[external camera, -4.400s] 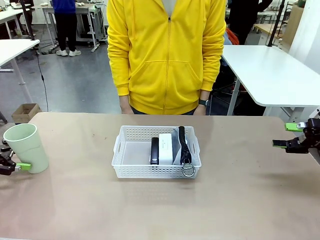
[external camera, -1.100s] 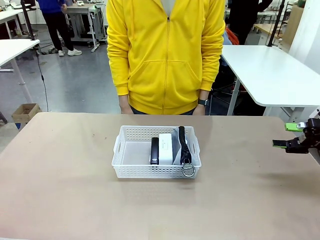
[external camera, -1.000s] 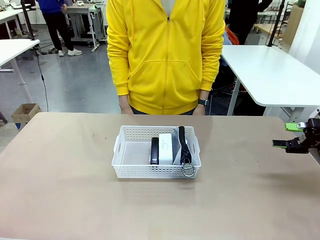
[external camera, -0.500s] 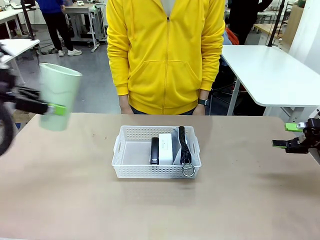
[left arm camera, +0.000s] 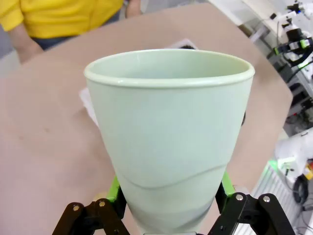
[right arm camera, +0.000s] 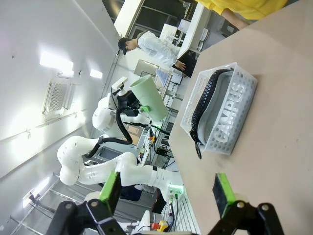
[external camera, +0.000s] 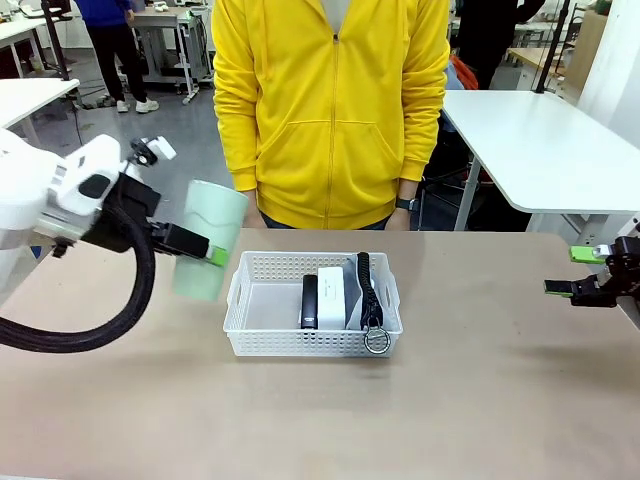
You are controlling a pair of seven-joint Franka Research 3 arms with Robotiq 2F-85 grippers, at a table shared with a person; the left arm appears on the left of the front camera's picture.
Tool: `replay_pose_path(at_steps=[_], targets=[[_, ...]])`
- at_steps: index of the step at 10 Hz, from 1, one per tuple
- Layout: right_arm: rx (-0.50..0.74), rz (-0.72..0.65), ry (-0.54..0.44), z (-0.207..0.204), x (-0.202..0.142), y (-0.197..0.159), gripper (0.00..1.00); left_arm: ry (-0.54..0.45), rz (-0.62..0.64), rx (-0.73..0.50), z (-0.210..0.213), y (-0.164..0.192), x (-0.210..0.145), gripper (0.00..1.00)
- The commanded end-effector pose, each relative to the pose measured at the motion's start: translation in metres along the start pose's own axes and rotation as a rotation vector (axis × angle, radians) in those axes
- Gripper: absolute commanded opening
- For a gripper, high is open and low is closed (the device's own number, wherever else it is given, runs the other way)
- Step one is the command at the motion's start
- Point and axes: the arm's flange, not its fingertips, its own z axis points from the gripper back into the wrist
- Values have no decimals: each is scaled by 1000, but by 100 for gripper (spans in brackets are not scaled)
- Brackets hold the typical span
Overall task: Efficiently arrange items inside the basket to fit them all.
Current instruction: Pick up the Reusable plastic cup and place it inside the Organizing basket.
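The left gripper (external camera: 205, 250), clamped on the pale green plastic cup (external camera: 207, 240), has swung it in from the table's left edge to just beside the white lattice basket's (external camera: 250, 335) left end, ready for packing; the right gripper (external camera: 585, 272) idles open-jawed.

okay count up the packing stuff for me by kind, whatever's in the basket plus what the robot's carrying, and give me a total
Pouch: 1, the grey pouch, in the basket
Box: 1, the white box, in the basket
Stapler: 1, the black stapler, in the basket
Cup: 1, the pale green cup, held by the left gripper
Total: 4 items
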Motion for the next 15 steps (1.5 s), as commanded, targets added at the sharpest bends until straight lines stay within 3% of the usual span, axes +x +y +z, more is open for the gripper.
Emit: replay_pose_path(at_steps=[1, 5, 6, 7, 8, 10, 15], targets=[[4, 14, -5, -1, -2, 2, 100, -32, -43, 25, 16, 1, 5, 84], [4, 14, -5, -1, -2, 2, 100, -13, -22, 14, 9, 2, 4, 84], [4, 14, -5, -1, -2, 2, 100, 55, -30, -124, 1, -21, 5, 84], [4, 14, -5, -1, -2, 2, 100, 112, 38, -61, -7, -38, 20, 84], [4, 14, -5, -1, -2, 2, 100, 156, 226, 3, -13, -48, 42, 84], [4, 14, -5, -1, -2, 2, 100, 298, 359, 169, -40, -61, 77, 84], [4, 14, -5, -1, -2, 2, 100, 319, 533, 445, -107, -70, 137, 84]])
